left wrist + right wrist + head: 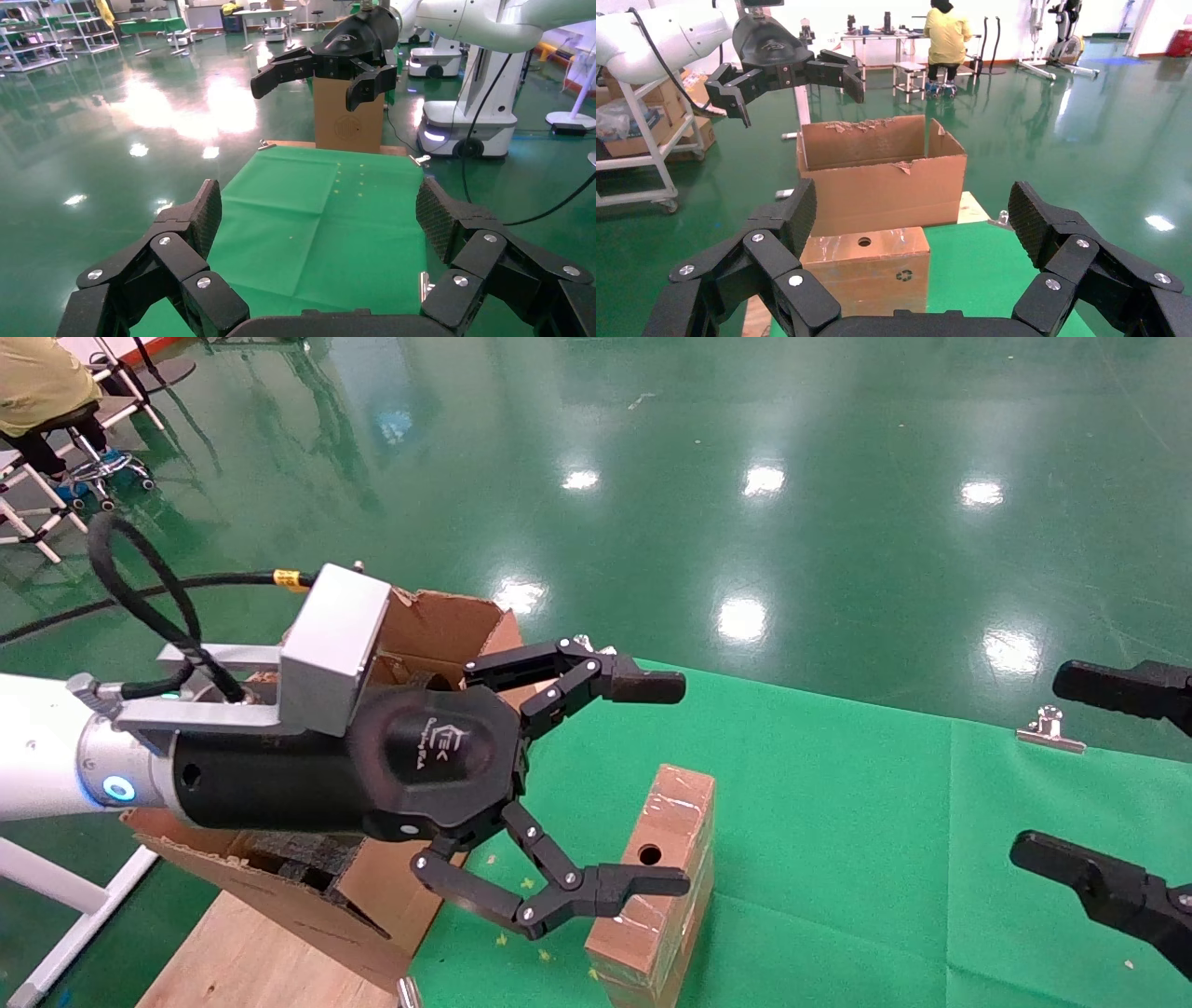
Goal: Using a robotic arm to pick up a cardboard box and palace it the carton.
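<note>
The small brown cardboard box, taped, with a round hole in its top face, stands on the green cloth. It also shows in the right wrist view, with its recycling mark. The big carton with ragged flaps stands just behind it and shows in the right wrist view too. My left gripper on the white arm is open and empty, held in the air beside the carton and above the box. My right gripper is open and empty at the cloth's right side, facing the box.
A wooden board lies under the carton. A metal clip pins the cloth's far edge. A seated person and racks are far back left. In the left wrist view an upright brown box stands beyond the cloth's far end.
</note>
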